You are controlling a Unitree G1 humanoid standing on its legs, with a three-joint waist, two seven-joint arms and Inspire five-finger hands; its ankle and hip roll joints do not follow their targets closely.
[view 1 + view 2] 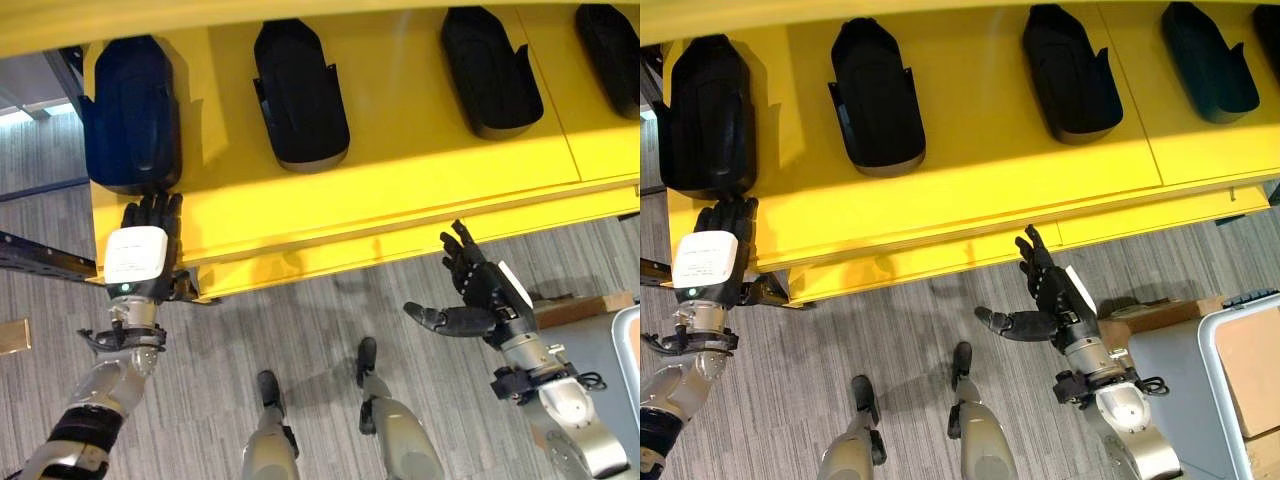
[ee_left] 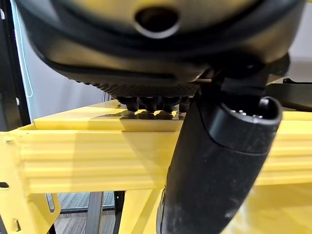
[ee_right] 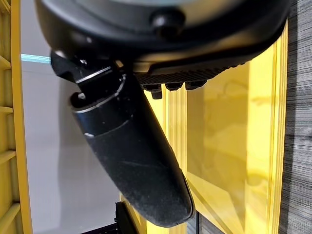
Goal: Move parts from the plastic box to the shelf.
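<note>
Black moulded parts [image 1: 300,95] on yellow shelf [image 1: 400,180]

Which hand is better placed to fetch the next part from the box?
Right, probably. The right hand hangs open and empty beside the plastic box; the left hand rests on the far-side shelf.

The shelf [image 1: 400,190] beyond the left hand [image 1: 140,255] looks like smooth, satin-painted yellow metal. The black parts [image 1: 300,95] on it appear as matt moulded plastic. Below the right hand [image 1: 485,295], the floor [image 1: 320,320] is grey, streaked carpet.

Silver-grey arms, seemingly dark hands [image 1: 490,290].
</note>
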